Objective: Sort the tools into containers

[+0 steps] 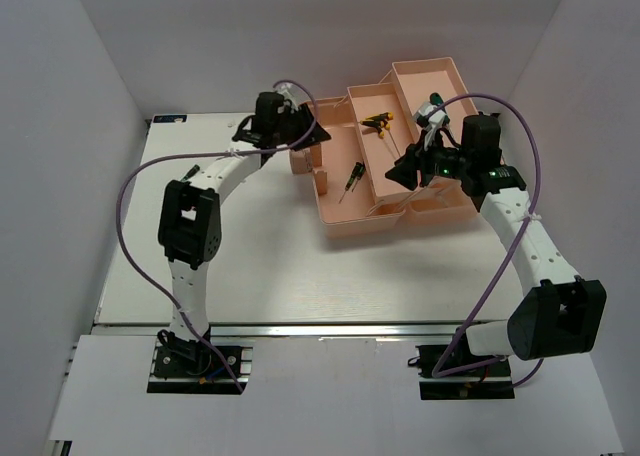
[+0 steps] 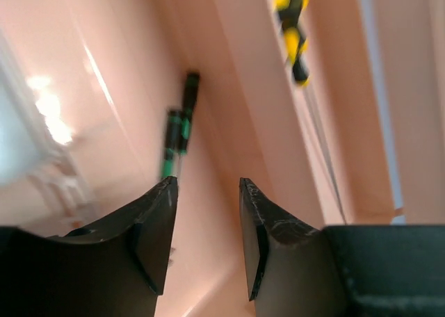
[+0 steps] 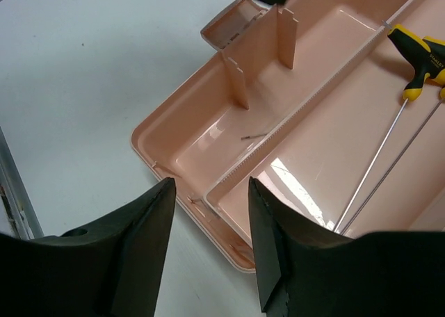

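Observation:
The salmon-pink toolbox (image 1: 365, 224) stands unfolded at the table's back right. Two yellow-black T-handled keys (image 1: 378, 122) (image 2: 295, 35) (image 3: 417, 56) lie in its middle tray. Green-and-black screwdrivers (image 1: 352, 176) (image 2: 188, 101) lie close together in the compartment to the left of that tray. My left gripper (image 1: 305, 133) (image 2: 206, 181) hovers open over the toolbox (image 2: 229, 67), just short of the screwdriver handles, with nothing between its fingers. My right gripper (image 1: 400, 173) (image 3: 212, 181) is open and holds nothing above the near corner of the toolbox (image 3: 142, 136).
A small green-and-black thing (image 1: 432, 102) shows by the far tray, partly hidden behind the right arm's purple cable. The thin tip of a screwdriver shows in a lower compartment. White enclosure walls stand left, right and behind. The table's front edge (image 1: 330, 328) runs before the arm bases.

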